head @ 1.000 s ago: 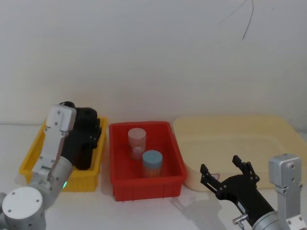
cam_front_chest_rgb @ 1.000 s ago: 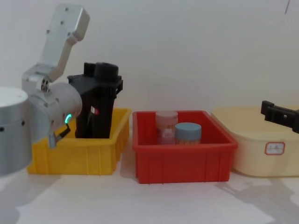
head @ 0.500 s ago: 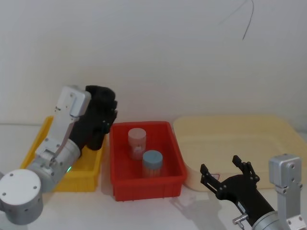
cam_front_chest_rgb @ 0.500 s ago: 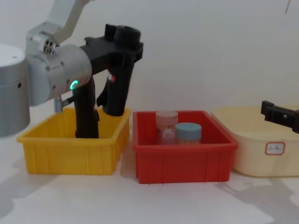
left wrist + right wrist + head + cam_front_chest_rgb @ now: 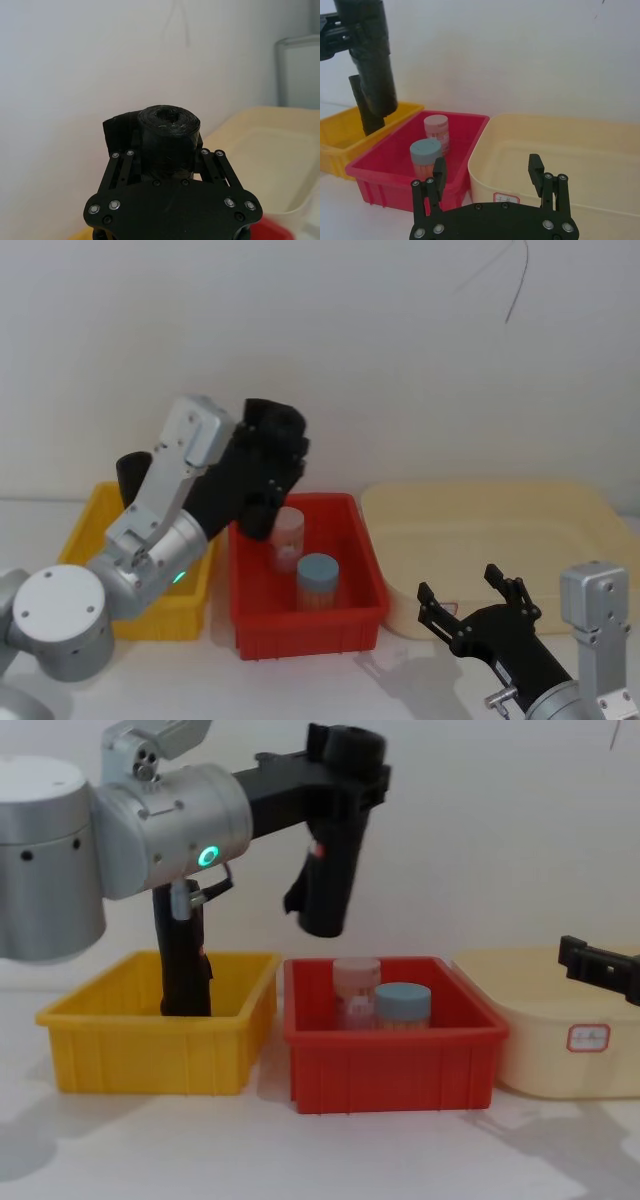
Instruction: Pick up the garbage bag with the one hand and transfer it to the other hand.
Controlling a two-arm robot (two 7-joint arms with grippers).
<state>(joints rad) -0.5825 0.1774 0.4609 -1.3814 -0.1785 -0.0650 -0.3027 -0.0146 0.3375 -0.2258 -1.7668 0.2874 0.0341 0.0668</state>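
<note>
**A:** If we go from the biggest things down, what stands on the desk [image 5: 300, 1160]?

**B:** Three bins in a row. One cream tub [image 5: 470, 540], the largest, lies at three o'clock of one red bin [image 5: 300, 635]. One yellow bin [image 5: 150, 1060] sits just beside the red one at nine o'clock.

**A:** And the black rolls?

**B:** Two. One is the garbage bag [image 5: 325, 885], up in the air and clear of every bin. The second black roll [image 5: 183, 970] stands upright inside the yellow bin.

**A:** Jars?

**B:** Two, both in the red bin. A pink-lidded jar [image 5: 285, 530] stands just beside a blue-lidded jar [image 5: 318, 575], at its eleven o'clock.

**A:** How is the left arm posed?

**B:** The left arm [image 5: 150, 815] reaches in from nine o'clock, raised high, with its green ring [image 5: 208, 856] lit and its black wrist running level above the yellow bin. The left gripper [image 5: 348, 770] has its fingers clamped round the garbage bag's upper end. The roll hangs nearly upright, its top leaning slightly toward three o'clock. Its lower end is above the red bin's nine o'clock side, higher than the jars and touching neither. A small red mark shows on its side.

**A:** The right one?

**B:** The right gripper [image 5: 487, 165] sits low at five o'clock of the red bin, on the near side of the cream tub, aimed roughly toward eleven o'clock. Its fingers are spread wide with nothing between them.
</note>
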